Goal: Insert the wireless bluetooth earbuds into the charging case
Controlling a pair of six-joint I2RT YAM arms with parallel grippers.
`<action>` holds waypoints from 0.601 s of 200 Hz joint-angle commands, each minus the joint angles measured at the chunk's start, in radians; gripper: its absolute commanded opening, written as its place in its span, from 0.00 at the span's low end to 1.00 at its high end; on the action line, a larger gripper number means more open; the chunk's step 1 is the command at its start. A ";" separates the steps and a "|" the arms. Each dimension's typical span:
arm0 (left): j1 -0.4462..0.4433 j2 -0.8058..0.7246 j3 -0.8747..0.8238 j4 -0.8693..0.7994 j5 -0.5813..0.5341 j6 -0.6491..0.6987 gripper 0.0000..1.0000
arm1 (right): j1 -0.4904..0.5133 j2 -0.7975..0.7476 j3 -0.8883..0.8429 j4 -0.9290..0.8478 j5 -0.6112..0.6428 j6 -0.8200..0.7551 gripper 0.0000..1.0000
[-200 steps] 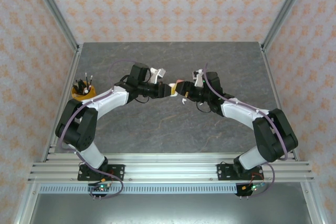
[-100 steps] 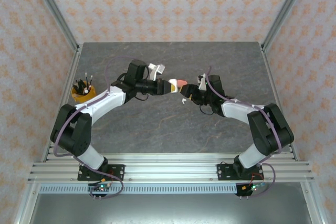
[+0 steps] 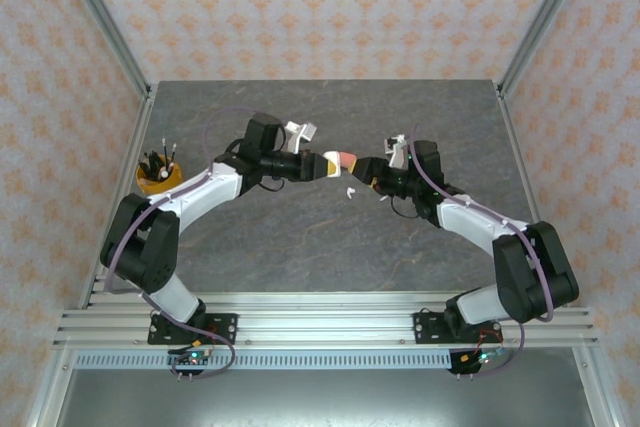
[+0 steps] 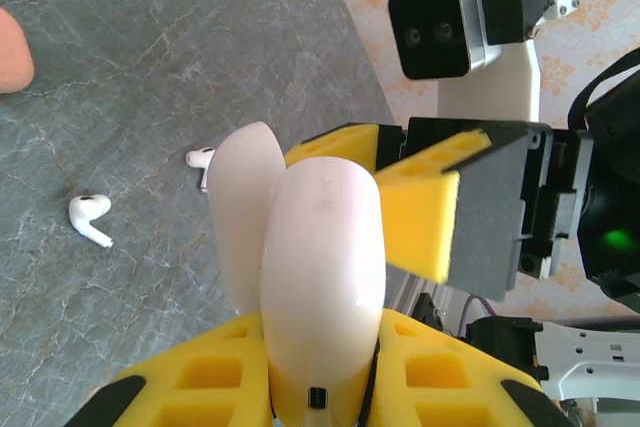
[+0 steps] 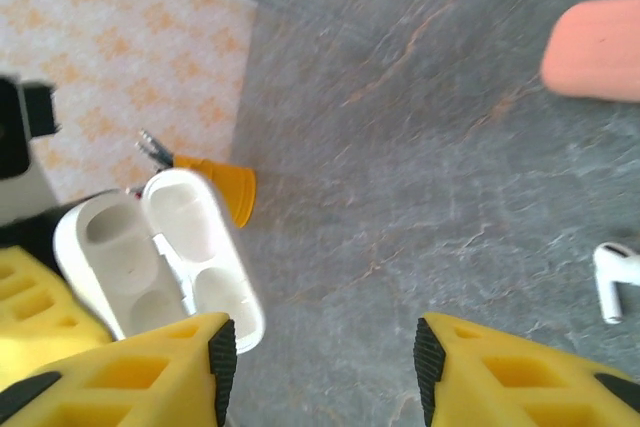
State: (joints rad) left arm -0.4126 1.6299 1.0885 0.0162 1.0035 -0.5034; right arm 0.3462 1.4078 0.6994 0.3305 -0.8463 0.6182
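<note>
Grey marbled bench (image 3: pixel 300 257), orange-patterned walls around. Left end effector (image 3: pixel 316 164) clamped tight on white charging case (image 4: pixel 320 247). Case is held above the bench, lid hinged open; its pockets look empty from the right wrist. Right end effector (image 5: pixel 320 357) faces the case at close range, fingers parted, nothing between them. First white earbud (image 4: pixel 90 219) and second white earbud (image 4: pixel 200 159) lie loose on the bench beneath the case, near each other, not touching. Salmon-pink pebble-shaped piece (image 5: pixel 595 47) rests on the bench nearby. Yellow cup (image 3: pixel 158 177) of pens sits at the left edge.
</note>
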 commanded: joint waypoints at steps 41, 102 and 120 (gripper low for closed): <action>-0.005 0.035 0.059 0.080 0.090 -0.025 0.05 | 0.000 -0.013 0.057 0.004 -0.129 -0.055 0.46; -0.008 0.046 0.077 0.091 0.138 -0.064 0.05 | -0.001 0.013 0.100 -0.027 -0.131 -0.075 0.42; -0.009 0.044 0.080 0.082 0.146 -0.061 0.05 | -0.001 0.031 0.112 -0.024 -0.134 -0.074 0.41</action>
State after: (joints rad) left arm -0.4129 1.6764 1.1301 0.0723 1.1019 -0.5568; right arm 0.3462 1.4170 0.7666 0.2996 -0.9520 0.5728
